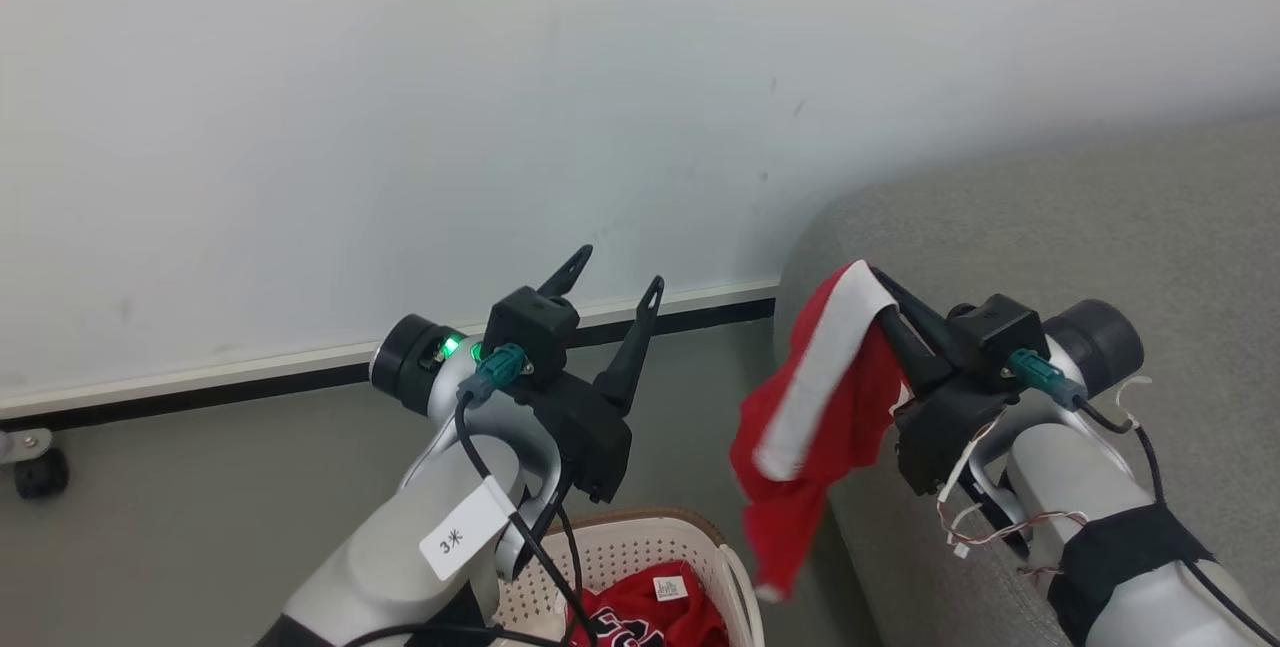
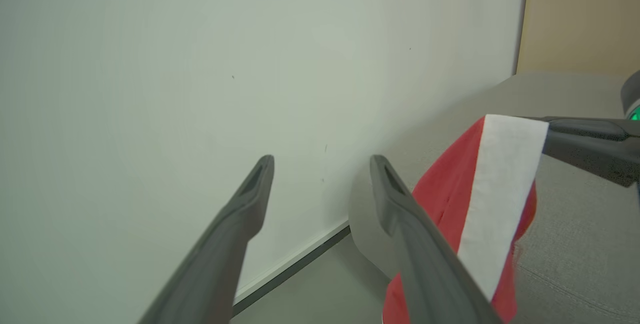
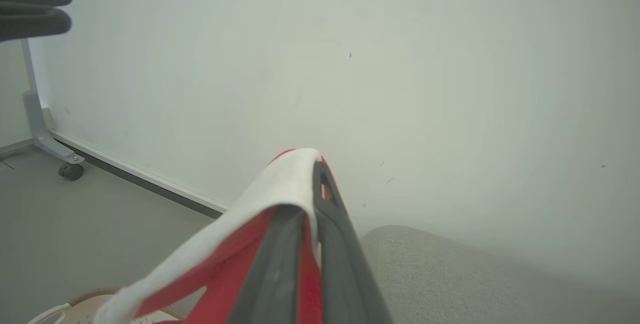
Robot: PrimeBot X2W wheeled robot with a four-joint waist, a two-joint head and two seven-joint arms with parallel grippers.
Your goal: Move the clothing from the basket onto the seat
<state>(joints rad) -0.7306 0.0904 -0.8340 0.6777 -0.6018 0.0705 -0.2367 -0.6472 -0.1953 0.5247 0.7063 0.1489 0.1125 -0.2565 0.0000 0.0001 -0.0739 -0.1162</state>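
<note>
The right gripper [image 1: 886,299] has its jaws pinched tight on the broad white band of a soft red garment [image 1: 800,427], which hangs limp in folds beside the rounded corner of the seat [image 1: 1050,227], a grey cushion of coarse woven fabric. The left gripper [image 1: 617,272] holds nothing, its jaws moderately spread. Below it, the perforated cream basket [image 1: 640,532] with a brown rim holds a red jersey [image 1: 650,617]. A plain pale wall [image 1: 400,127] meets the grey floor [image 1: 200,457].

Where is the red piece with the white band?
The red piece hangs right of centre in the head view, clamped in the right arm's jaws, by the rounded corner of the seat and up-right of the basket.
</note>
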